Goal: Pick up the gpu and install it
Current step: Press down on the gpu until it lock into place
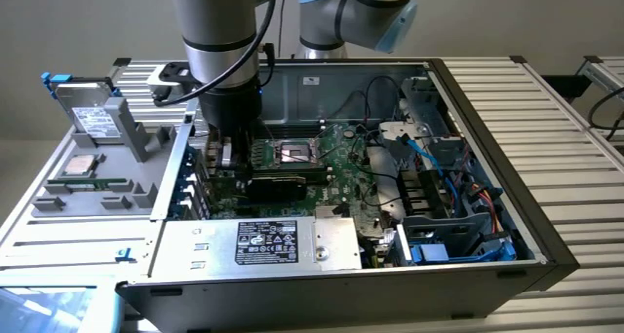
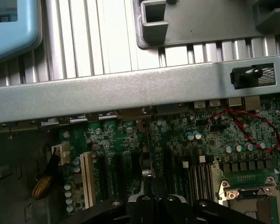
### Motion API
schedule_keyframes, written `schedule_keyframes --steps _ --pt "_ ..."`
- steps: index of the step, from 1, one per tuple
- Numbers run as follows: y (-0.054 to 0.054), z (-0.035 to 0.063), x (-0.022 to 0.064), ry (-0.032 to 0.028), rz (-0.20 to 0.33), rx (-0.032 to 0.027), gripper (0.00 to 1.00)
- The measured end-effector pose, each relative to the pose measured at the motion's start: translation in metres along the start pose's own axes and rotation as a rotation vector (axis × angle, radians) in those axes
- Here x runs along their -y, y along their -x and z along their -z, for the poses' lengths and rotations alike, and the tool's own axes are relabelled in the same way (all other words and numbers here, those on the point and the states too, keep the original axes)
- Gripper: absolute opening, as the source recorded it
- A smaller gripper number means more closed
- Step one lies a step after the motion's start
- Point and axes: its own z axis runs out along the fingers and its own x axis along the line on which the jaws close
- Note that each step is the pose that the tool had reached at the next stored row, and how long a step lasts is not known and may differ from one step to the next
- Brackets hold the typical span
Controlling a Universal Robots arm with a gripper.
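Note:
The gpu [image 1: 278,187], a green card with a black cooler, stands on edge low inside the open computer case, over the large green motherboard [image 1: 337,165]. My gripper [image 1: 234,169] reaches down into the case at the card's end nearer the exterior view's left and is shut on it. In the wrist view the gpu [image 2: 149,163] shows edge-on as a thin strip running out from my closed gripper [image 2: 154,198] towards the case's rear wall, alongside the dark expansion slots. Whether its lower edge sits in a slot is hidden.
The case's rear wall [image 2: 130,88] runs close beside the card. Nearby are a white slot [image 2: 87,177], the CPU socket [image 1: 292,154], a red wire [image 2: 247,126], the power supply [image 1: 273,245] and blue cables [image 1: 439,165]. A grey parts fixture [image 1: 98,172] sits outside the case.

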Motion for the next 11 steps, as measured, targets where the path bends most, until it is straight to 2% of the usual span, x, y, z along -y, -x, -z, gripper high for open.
schedule_keyframes --steps 9,10,11 --pt "-0.0001 -0.0016 0.0016 0.0014 -0.004 -0.0002 0.12" --pt "0.0002 0.0001 0.0032 0.0000 -0.004 0.0016 0.12" --pt "0.0004 0.0035 0.0055 0.0023 -0.003 0.0007 0.12"
